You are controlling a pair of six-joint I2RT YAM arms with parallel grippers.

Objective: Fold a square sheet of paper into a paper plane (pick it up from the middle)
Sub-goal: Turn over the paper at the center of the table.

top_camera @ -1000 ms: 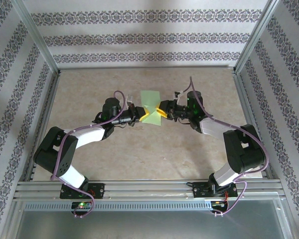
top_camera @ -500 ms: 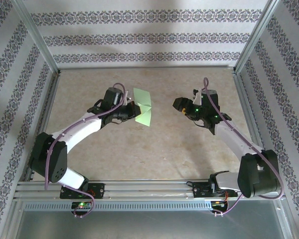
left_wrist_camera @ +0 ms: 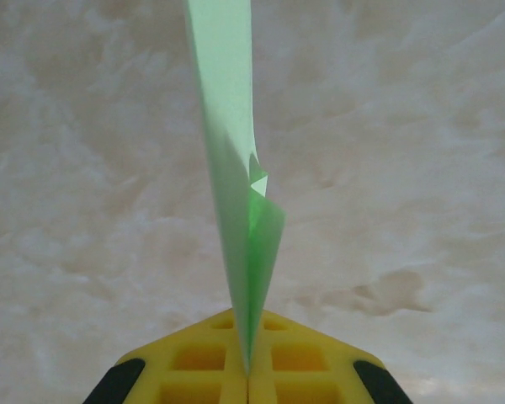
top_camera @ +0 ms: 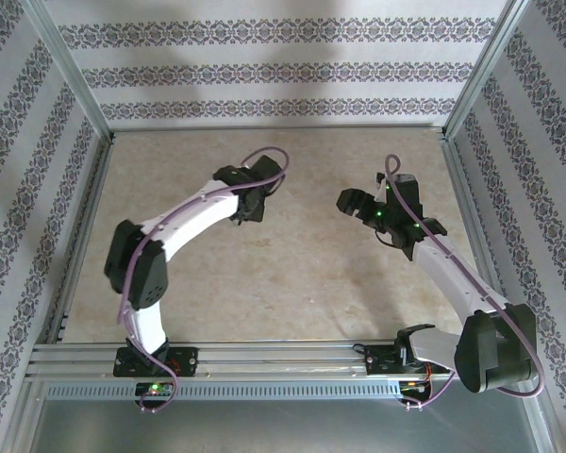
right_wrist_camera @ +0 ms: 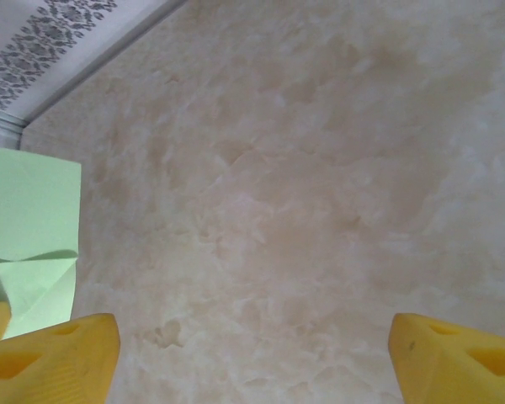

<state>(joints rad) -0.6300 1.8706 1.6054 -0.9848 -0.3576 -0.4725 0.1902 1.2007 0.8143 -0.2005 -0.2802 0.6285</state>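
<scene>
Left arm (top_camera: 184,222): reaches from the near edge of the bench (top_camera: 292,274) and curves in towards the middle, ending in the left end effector (top_camera: 248,208).
Left end effector, wrist view (left_wrist_camera: 248,370): clenched. Its two yellow pads (left_wrist_camera: 198,362) are pressed flat together, and the lower edge of the paper sheet (left_wrist_camera: 236,210) is gripped in the seam between them.
Paper sheet, where: it is held in the left end effector and stands up and away from it, above the bench surface and not lying on it.
Paper sheet, look from the left wrist: thin, light green and unmarked. It is seen almost edge-on as a narrow blade that runs straight out from the left end effector. The layers are doubled, and partway up a small flap curls open to the right, its inner face a brighter green.
Paper sheet, look from the right wrist (right_wrist_camera: 29,227): a flat pale green panel with straight top and right edges. A crease crosses it, and a slanted flap is folded below the crease.
Right end effector (top_camera: 351,200): released. It is well apart to the right of the left end effector and turned towards it.
Right end effector, wrist view (right_wrist_camera: 252,358): its yellow fingers (right_wrist_camera: 55,358) are spread wide, with bare mottled beige bench between them.
Back wall (top_camera: 283,71): beyond the left end effector, white with bands of dark floral pattern.
</scene>
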